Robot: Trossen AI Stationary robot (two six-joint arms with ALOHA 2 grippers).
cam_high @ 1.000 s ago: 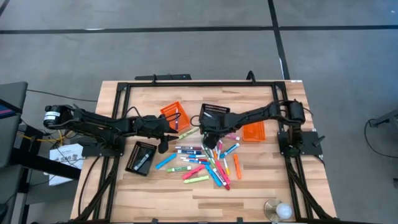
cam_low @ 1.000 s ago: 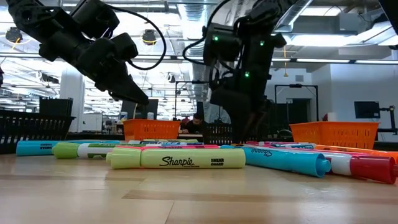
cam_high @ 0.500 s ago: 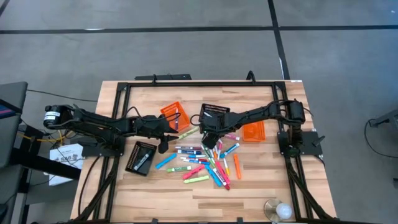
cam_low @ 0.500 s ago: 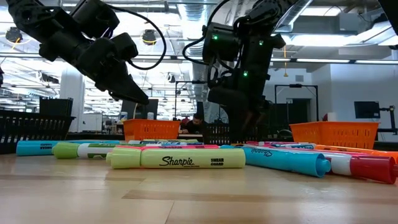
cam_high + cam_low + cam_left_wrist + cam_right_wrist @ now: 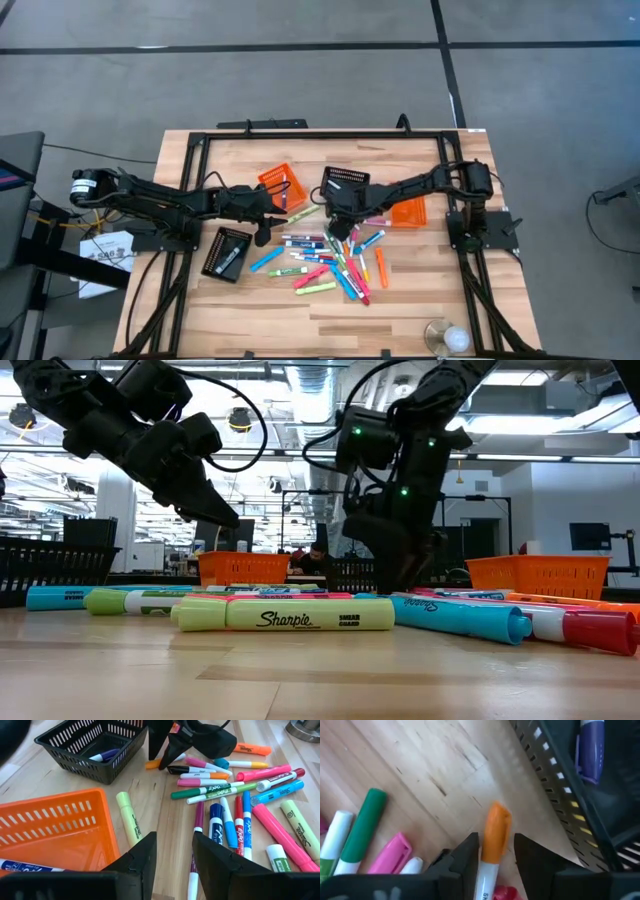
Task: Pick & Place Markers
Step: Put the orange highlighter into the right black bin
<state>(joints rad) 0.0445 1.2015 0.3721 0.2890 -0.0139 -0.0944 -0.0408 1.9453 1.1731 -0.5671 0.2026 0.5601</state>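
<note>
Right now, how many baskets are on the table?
4. An orange basket near the left gripper; a black basket beside the right gripper; another orange basket on the right; another black basket front-left. None seem hidden.

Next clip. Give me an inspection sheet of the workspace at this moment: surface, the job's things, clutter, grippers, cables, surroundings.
Surface: wooden table with a black frame.
Job's things: markers scattered mid-table; a purple one lies in the black basket at the far side; some lie in the black basket near the left arm.
Clutter: two orange baskets; a round silvery object at the near edge.
Grippers: right gripper is closing around an orange-capped marker beside the far black basket; left gripper open, empty, by an orange basket.
Cables: bundles run along both arms.
Surroundings: papers left of the table; a person seated far behind.
</note>
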